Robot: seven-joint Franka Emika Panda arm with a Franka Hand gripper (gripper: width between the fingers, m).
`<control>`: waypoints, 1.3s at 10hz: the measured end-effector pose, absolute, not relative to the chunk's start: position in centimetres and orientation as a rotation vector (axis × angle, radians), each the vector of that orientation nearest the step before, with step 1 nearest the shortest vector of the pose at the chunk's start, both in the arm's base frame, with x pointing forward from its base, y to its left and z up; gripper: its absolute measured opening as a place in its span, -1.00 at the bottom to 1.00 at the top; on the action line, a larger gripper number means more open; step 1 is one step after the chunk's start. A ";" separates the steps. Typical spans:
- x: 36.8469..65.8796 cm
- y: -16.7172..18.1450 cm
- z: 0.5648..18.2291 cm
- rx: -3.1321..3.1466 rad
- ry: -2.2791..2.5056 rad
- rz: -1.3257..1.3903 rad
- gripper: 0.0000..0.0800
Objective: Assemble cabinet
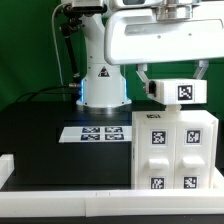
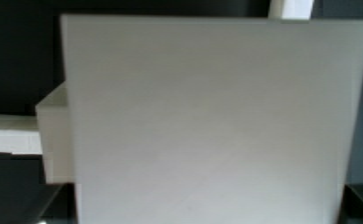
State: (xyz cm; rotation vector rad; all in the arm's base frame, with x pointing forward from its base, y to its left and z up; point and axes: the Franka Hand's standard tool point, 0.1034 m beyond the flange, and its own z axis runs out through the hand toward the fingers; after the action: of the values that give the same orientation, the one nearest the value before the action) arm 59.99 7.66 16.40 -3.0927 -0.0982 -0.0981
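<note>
The cabinet is a tall white box with several marker tags, standing at the exterior view's right on the black table. My gripper hangs over it and is shut on a smaller white tagged block. I hold this block level, right at the cabinet's top. I cannot tell whether block and cabinet touch. In the wrist view the block's plain white face fills almost the whole picture. My gripper shows there only as dark fingers at its two sides.
The marker board lies flat on the table to the exterior view's left of the cabinet. The robot base stands behind it. A white rail runs along the table's front edge, with another at the exterior view's left edge.
</note>
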 end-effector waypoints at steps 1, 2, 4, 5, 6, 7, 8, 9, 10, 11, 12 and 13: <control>60.0 7.7 16.0 -3.094 -0.116 -0.090 0.40; 59.8 7.6 15.5 -3.094 -0.138 -0.078 0.40; 59.8 7.5 15.2 -3.094 -0.158 -0.079 0.40; 60.0 7.6 15.2 -3.094 -0.160 -0.099 0.40; 60.1 7.7 15.2 -3.093 -0.162 -0.110 0.40; 60.1 7.7 15.2 -3.093 -0.162 -0.110 0.40; 60.1 7.7 15.2 -3.093 -0.162 -0.110 0.40; 60.1 7.7 15.2 -3.093 -0.162 -0.110 0.40; 60.1 7.7 15.2 -3.093 -0.162 -0.110 0.40; 60.1 7.7 15.2 -3.093 -0.162 -0.110 0.40; 60.1 7.7 15.2 -3.093 -0.162 -0.110 0.40; 60.1 7.7 15.2 -3.093 -0.151 -0.110 0.40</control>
State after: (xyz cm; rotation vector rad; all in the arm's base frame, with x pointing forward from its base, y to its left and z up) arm 60.07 7.74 15.23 -3.0929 -0.1507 -0.1099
